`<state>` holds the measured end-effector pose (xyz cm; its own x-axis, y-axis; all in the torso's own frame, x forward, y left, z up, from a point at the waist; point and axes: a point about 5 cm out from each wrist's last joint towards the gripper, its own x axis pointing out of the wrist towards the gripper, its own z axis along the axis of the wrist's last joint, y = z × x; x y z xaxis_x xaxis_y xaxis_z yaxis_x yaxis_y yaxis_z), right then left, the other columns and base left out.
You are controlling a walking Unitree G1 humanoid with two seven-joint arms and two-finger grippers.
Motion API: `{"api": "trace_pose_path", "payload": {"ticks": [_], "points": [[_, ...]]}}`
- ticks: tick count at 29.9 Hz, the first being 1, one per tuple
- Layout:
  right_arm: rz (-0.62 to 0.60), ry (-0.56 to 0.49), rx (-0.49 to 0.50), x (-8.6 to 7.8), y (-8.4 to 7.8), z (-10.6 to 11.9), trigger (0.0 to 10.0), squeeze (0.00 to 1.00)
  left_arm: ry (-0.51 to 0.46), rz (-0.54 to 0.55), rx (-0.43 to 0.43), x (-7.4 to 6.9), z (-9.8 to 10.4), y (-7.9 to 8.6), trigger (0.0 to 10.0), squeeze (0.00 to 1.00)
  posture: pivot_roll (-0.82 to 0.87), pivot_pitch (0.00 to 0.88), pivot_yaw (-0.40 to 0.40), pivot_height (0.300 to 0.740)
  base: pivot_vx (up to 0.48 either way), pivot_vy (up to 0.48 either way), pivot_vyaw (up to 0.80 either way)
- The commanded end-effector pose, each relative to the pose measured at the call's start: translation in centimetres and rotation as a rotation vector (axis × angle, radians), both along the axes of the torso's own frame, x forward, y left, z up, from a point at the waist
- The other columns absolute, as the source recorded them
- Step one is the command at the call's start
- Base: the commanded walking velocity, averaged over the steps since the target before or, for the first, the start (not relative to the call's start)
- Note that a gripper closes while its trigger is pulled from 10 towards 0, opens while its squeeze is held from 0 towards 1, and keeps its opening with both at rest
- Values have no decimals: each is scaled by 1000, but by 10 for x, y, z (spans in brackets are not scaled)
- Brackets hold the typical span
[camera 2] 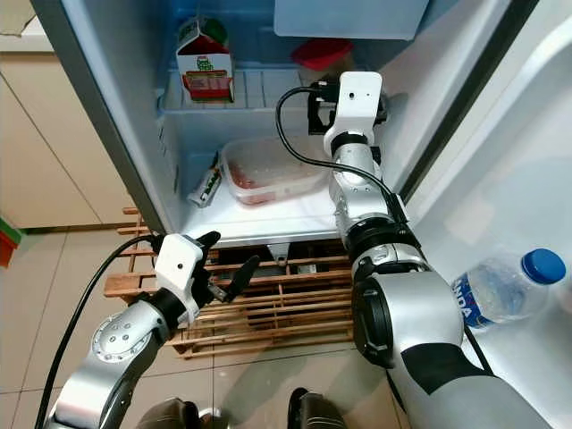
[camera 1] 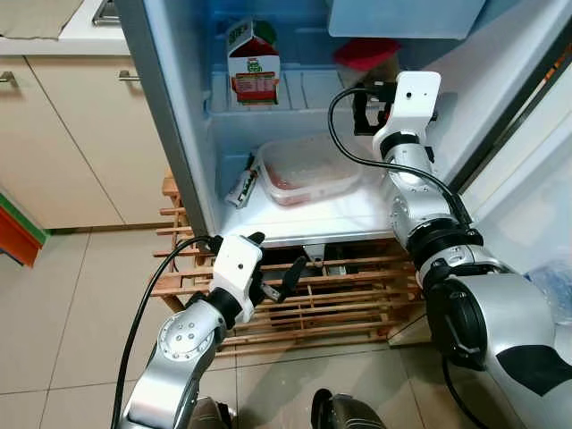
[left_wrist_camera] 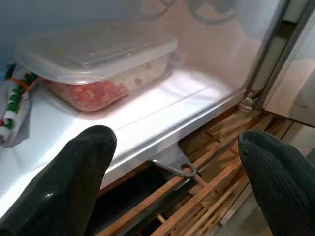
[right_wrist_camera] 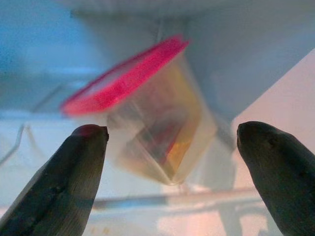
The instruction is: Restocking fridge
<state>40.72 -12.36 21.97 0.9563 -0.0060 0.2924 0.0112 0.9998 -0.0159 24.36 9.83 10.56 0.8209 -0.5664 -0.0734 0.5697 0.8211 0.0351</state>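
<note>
The fridge stands open. On its upper shelf are a red and white milk carton [camera 1: 254,64] and a tub with a red lid [right_wrist_camera: 147,118]. My right gripper [right_wrist_camera: 172,142] is up at that shelf, open, its fingers a little short of the tub on either side. A clear lidded box of red food [camera 1: 308,170] sits on the lower shelf [camera 1: 340,219], with a small packet [camera 1: 243,186] leaning beside it. My left gripper [camera 1: 273,264] hangs open and holds nothing, just below and in front of that shelf's edge.
A wooden slatted rack [camera 1: 340,295] lies on the floor under the fridge. Beige cabinets [camera 1: 80,134] stand to the left. The open fridge door on the right holds a water bottle [camera 2: 505,286] with a blue cap.
</note>
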Motion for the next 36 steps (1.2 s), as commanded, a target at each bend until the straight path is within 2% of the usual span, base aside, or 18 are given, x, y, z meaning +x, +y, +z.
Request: {"api": "trace_pose_path", "payload": {"ticks": [1,6,13,14,16,17,19,21,23,27,28,29,31,32,33,34,36], "points": [[-12,-48,-17,-1,-3,7,10000,1000,4,-12,-8,-1,-2,-3,10000,0,63,96,-88,740,0,0,0],[8,-42,22,-4,-2,5,10000,1000,0,-8,-11,1,-5,-3,10000,0,61,92,-98,740,0,0,0],[52,-33,14,-13,-2,-5,10000,1000,5,16,-9,1,-8,-1,10000,0,50,89,-111,740,0,0,0],[87,-4,-17,-24,-2,-16,10000,945,8,27,-1,1,-10,1,10000,0,45,88,-113,740,0,0,0],[114,19,-48,-35,-2,-25,10000,933,9,32,7,1,-11,3,10000,0,40,87,-114,740,0,0,0],[122,31,-45,-41,-3,-29,10000,894,9,36,7,1,-11,4,10000,0,35,86,-115,740,0,0,0],[121,38,-46,-53,-7,-33,10000,741,5,42,9,2,-11,6,10000,0,27,84,-114,740,0,0,0],[111,31,-52,-60,-11,-33,10000,678,3,46,11,3,-11,7,10000,0,22,79,-114,740,0,0,0],[91,15,-60,-72,-21,-30,10000,0,-3,51,10,4,-9,7,10000,0,17,76,-114,740,0,0,0],[91,32,-104,-102,-34,-31,10000,0,-17,97,13,7,-7,10,10000,0,2,65,-110,740,0,0,0],[90,46,-111,-108,-37,-36,10000,0,-15,112,13,7,-7,12,10000,0,-2,64,-109,740,0,0,0],[84,85,-131,-120,-45,-46,10000,0,-5,135,8,5,-9,16,10000,0,-7,62,-106,740,0,0,0],[81,102,-142,-126,-49,-51,10000,0,0,146,5,3,-9,18,10000,0,-7,62,-106,740,0,0,0],[81,145,-154,-140,-56,-62,10000,0,9,165,4,-1,-10,23,10000,0,-11,61,-95,740,0,0,0],[84,169,-155,-147,-58,-66,10000,0,11,177,7,-3,-11,25,10000,0,-11,61,-93,740,0,0,0],[84,169,-155,-147,-58,-66,10000,0,11,177,7,-3,-11,25,10000,0,-11,61,-93,740,0,0,0],[97,213,-156,-159,-61,-77,10000,0,12,203,3,-3,-10,28,10000,0,-16,57,-86,740,0,0,0]]}}
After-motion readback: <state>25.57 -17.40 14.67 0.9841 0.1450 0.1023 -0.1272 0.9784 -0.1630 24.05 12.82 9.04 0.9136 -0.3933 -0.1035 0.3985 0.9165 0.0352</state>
